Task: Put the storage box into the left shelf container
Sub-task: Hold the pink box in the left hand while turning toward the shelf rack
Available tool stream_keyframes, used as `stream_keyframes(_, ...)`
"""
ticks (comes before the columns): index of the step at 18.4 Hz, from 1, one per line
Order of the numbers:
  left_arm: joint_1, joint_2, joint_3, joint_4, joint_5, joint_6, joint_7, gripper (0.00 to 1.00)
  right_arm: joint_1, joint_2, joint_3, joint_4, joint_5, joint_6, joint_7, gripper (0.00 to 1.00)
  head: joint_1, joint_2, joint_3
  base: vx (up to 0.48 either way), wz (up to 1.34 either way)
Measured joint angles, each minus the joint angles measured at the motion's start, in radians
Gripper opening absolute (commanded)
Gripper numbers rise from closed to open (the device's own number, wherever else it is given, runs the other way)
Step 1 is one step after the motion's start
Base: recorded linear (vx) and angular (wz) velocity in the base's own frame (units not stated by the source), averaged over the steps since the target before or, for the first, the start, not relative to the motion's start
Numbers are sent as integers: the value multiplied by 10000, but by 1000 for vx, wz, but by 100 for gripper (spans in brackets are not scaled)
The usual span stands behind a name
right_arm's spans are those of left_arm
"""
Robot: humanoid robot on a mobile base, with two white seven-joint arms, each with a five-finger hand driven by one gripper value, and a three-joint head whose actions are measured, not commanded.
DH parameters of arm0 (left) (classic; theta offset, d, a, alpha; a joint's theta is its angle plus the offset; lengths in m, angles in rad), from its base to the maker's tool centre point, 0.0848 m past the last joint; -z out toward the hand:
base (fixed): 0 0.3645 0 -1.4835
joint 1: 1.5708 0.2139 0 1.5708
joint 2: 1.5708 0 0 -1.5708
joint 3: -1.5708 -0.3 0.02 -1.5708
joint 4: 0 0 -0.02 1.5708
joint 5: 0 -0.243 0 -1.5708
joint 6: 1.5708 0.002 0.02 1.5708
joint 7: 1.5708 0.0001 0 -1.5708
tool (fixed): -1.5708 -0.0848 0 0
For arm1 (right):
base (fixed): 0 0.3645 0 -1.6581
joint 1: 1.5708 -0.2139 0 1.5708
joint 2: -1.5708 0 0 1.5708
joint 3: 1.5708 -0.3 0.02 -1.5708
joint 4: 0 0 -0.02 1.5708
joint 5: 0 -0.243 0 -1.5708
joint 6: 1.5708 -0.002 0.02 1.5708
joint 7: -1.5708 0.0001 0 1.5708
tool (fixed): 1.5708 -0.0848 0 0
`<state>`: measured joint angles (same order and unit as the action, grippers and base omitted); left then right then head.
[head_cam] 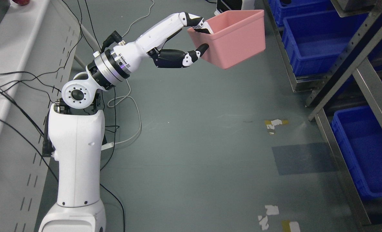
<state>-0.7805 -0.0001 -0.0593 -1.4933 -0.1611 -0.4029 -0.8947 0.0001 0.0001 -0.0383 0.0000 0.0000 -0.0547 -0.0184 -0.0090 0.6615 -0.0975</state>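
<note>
I count one arm in view, the left, entering from 7 o'clock; cables trail over the white table (13, 64) at 9 o'clock; left hand (191, 38) pinches one pink storage box (232, 40) at its near rim, fingers inside the wall, thumb (195, 54) outside; box held in the air at 12 o'clock above grey floor, tilted, mouth facing up and away, long axis running left-right; at 3 o'clock one metal shelf (368, 77); I see four blue shelf containers, the clearest (316, 42) just beside the box.
</note>
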Motion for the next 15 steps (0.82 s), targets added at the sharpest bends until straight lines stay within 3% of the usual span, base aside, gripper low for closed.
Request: stream_keyframes(15,1424,2,-761,-32,-16,-209,-4,3,-3,0,0,0,0,0,0,99,0,0,0,371,67)
